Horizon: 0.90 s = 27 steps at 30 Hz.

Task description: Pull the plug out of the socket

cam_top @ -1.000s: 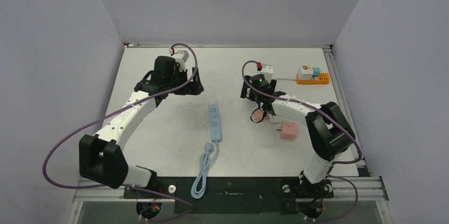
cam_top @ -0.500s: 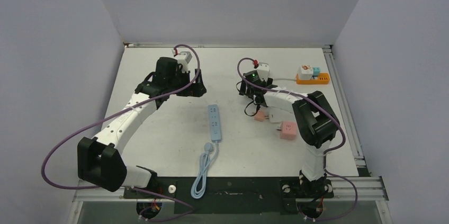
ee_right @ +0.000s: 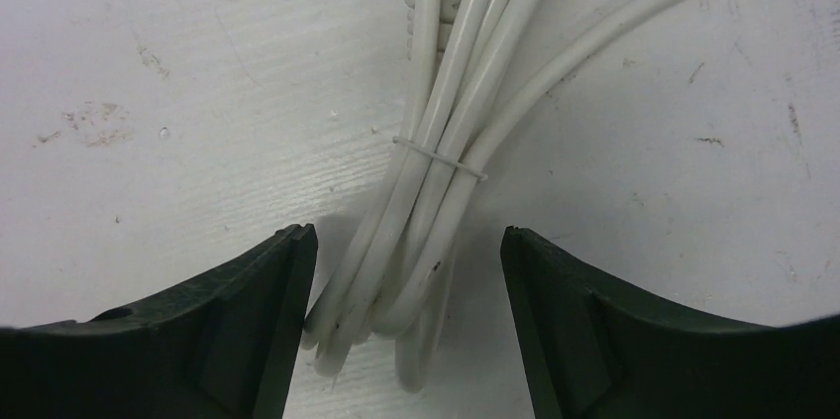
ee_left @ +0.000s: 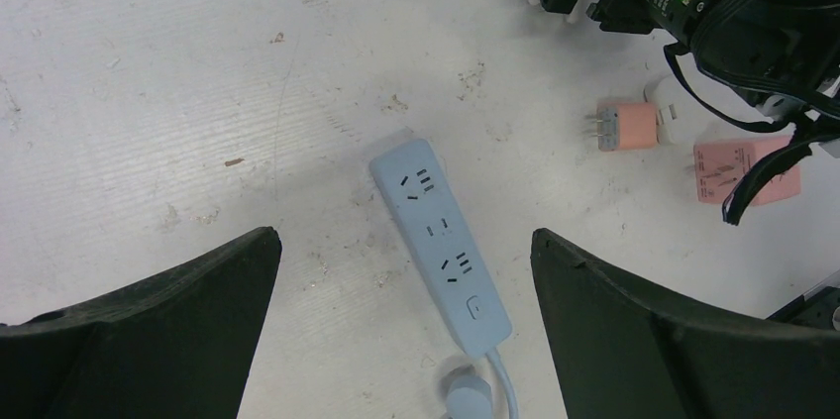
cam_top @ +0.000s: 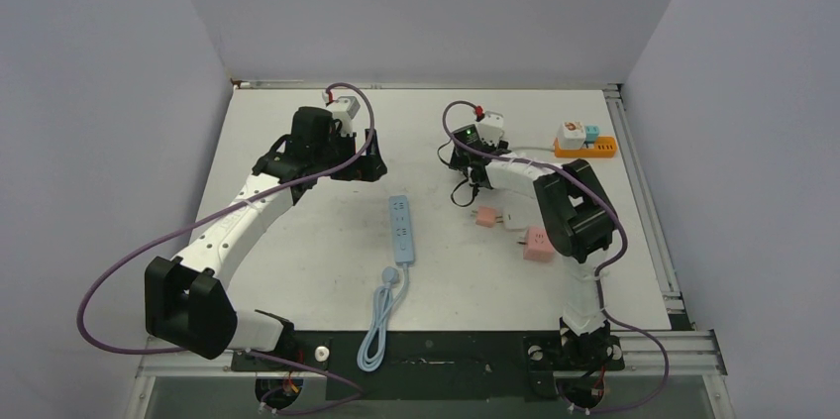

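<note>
An orange socket strip (cam_top: 584, 150) lies at the back right with a white plug (cam_top: 570, 131) and a blue plug (cam_top: 590, 131) in it. A pink plug (cam_top: 485, 217) lies loose on the table, prongs bare, and also shows in the left wrist view (ee_left: 629, 128). My right gripper (cam_top: 468, 173) is open and empty, low over a tied bundle of white cable (ee_right: 426, 171) that lies between its fingers (ee_right: 406, 241). My left gripper (cam_top: 352, 166) is open and empty, above a blue power strip (ee_left: 441, 241), which has nothing plugged in.
A pink cube adapter (cam_top: 538, 243) lies right of the loose pink plug, with a small white piece (cam_top: 512, 221) between them. The blue strip's cord (cam_top: 379, 320) runs to the near edge. Grey walls stand close around the table.
My right gripper left the pink plug lying on the table and moved down, over the white cable bundle. The left arm has barely moved.
</note>
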### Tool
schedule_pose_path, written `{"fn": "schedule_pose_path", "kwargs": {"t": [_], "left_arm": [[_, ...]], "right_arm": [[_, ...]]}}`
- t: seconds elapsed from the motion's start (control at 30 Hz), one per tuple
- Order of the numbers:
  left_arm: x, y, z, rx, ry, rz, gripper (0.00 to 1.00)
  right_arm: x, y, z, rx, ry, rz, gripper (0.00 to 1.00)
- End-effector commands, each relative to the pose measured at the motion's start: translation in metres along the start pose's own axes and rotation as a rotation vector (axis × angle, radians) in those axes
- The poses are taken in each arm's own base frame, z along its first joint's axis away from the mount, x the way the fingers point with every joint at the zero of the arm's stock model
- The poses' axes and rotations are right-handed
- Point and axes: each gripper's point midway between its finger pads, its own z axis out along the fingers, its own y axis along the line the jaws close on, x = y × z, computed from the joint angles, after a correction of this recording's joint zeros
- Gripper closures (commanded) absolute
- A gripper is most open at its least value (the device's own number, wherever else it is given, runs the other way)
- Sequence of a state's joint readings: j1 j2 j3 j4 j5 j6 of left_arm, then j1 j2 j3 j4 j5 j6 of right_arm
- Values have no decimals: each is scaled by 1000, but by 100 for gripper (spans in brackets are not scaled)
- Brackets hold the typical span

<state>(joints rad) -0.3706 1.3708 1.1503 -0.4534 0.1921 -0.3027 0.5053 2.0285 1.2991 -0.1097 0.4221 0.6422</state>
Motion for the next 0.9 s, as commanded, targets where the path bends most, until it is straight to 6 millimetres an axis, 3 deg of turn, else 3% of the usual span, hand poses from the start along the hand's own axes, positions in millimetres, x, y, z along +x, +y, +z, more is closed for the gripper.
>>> {"fn": "schedule_pose_path", "kwargs": {"t": [0.0,0.2,0.33,0.6,0.67,0.87], "left_arm": [[-10,-8,-5,32,-44,16,5],[-10,-9,-4,40,-41,16,5],[-9,-9,-3,57,-33,7,5],[-7,-3,4,61,-16,-21,5],[-6,-2,5,59,-12,-23,0],[-3,4,10,47,0,-34,0]], "right_arm": [[-9,-2,1,30,-23,17,36],[-7,12,-8,-77,-19,16,76],[-1,29,-18,-171,-4,-29,93],[16,78,-64,-370,-33,-194,95],[24,90,-77,-425,-32,-236,95],[50,105,-113,-516,16,-284,95]]}}
